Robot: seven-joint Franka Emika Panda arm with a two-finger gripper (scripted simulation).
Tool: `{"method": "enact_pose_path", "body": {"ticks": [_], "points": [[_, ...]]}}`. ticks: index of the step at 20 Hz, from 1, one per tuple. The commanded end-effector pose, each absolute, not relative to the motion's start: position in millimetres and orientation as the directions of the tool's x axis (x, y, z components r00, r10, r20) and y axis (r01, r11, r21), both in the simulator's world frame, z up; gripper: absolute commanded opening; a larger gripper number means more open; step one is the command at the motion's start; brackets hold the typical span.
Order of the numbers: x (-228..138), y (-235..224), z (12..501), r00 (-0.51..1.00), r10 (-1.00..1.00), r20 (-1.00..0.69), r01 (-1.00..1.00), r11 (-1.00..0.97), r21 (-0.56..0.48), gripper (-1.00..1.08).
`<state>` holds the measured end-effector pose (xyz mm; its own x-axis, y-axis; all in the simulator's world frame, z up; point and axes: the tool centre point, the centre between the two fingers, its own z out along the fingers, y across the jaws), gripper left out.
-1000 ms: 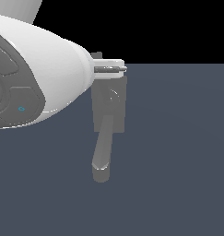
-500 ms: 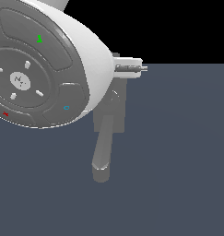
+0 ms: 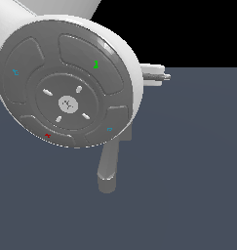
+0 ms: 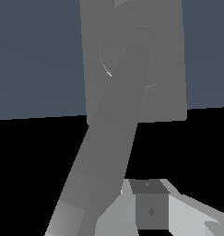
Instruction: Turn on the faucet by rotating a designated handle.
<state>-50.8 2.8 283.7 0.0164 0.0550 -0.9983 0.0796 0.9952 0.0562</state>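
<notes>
The arm's joint housing point(image 3: 69, 80) hides most of the faucet point(image 3: 109, 168); the jaws' spacing cannot be determined.

My arm point(image 3: 66, 83) fills the exterior view's left, its round grey end cap facing the camera. Past it, only a white piece of my gripper point(image 3: 156, 73) pokes out. One of my fingers point(image 4: 152, 207) shows in the wrist view; their spacing stays hidden.

faucet point(image 3: 109, 168) is plain matte grey, handle point(image 4: 109, 147) same grey. arm point(image 3: 66, 88) white with a grey face, tiny green, cyan, red marks. floor point(image 3: 188, 171) slate blue.
</notes>
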Motion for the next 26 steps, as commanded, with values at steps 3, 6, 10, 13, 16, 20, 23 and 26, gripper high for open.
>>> {"method": "enact_pose_path", "body": {"ticks": [3, 6, 10, 13, 16, 20, 23, 26], "points": [[-47.4, -13.0, 284.4, 0.010, 0.035, -0.999, 0.073, 0.997, 0.035, -1.00], [-46.8, -22.6, 284.3, 0.007, 0.025, -1.000, 0.070, 0.997, 0.026, -1.00], [-46.0, -35.3, 284.3, 0.004, 0.013, -1.000, 0.066, 0.998, 0.013, -1.00], [-45.4, -44.6, 284.4, 0.002, 0.004, -1.000, 0.063, 0.998, 0.004, -1.00], [-44.7, -53.9, 284.7, 0.000, -0.005, -1.000, 0.060, 0.998, -0.005, -1.00], [-47.1, -59.8, 294.5, 0.082, 0.045, -0.996, 0.088, 0.995, 0.053, -1.00], [-47.0, -66.0, 285.9, 0.070, 0.038, -0.997, 0.084, 0.996, 0.044, -1.00], [-46.9, -72.1, 277.3, 0.058, 0.031, -0.998, 0.080, 0.996, 0.035, -1.00]]}}
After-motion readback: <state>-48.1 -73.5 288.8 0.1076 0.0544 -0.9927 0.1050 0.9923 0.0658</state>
